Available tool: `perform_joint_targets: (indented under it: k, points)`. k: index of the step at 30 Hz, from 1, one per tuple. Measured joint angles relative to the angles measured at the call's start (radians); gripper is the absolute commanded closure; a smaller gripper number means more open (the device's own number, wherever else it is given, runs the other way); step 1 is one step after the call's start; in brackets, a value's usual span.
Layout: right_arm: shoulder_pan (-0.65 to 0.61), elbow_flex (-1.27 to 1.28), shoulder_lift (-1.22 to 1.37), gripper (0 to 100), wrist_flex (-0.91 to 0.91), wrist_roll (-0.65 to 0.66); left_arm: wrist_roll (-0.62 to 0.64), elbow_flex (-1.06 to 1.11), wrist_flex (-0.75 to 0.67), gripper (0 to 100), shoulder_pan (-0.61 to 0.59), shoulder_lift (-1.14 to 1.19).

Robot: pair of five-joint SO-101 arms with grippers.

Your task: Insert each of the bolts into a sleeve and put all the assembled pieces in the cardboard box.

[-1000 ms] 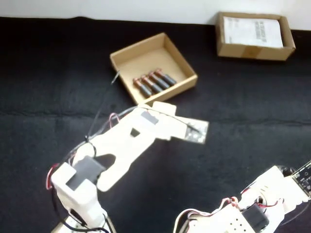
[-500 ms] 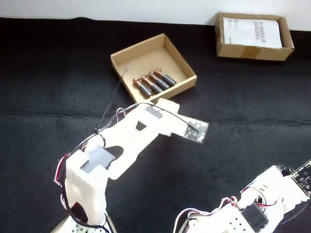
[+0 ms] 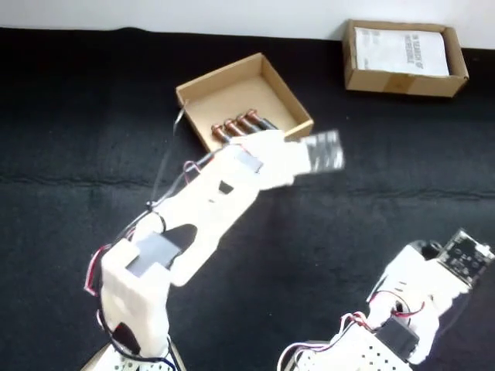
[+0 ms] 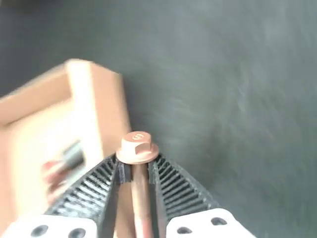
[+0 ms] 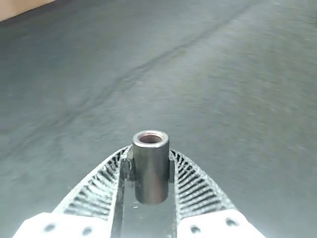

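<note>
Above the black worktop (image 3: 62, 116), the left pincer (image 4: 137, 163) clamps a copper bolt (image 4: 137, 148) near the cardboard box (image 3: 219, 71), while the right pincer (image 5: 149, 156) clamps a grey sleeve (image 5: 150, 171).

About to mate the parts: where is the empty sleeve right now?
Right wrist view: the empty sleeve is clamped in the right gripper, open end pointing outward, over the black table.

Black cloth (image 3: 77, 116) under a white wall (image 3: 193, 15).
The cloth covers the table, creased across the middle; near its far edge sits a small box (image 3: 387, 83) holding a printed sheet (image 3: 402, 50).
</note>
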Motion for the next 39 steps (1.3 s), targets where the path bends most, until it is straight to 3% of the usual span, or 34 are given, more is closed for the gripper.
perform_joint_targets:
  k: [10,20,25,33,39]
  points:
    - [-0.321,0.000,0.000,99.1,-0.014,0.000,0.250,-0.003,0.138,99,-0.008,-0.161]
    - [-0.678,0.000,0.000,99.1,-0.256,0.000,0.609,-0.011,0.305,99,-0.041,-0.310]
    - [-0.830,0.000,0.000,99.1,-0.287,-0.041,0.740,-0.011,0.381,99,-0.038,-0.331]
    - [-1.028,0.000,0.000,99.1,-0.292,-0.138,0.924,0.011,0.374,99,-0.063,-0.430]
    - [-1.089,0.000,0.000,99.1,-0.292,-0.138,1.028,0.261,0.130,99,-0.097,-0.669]
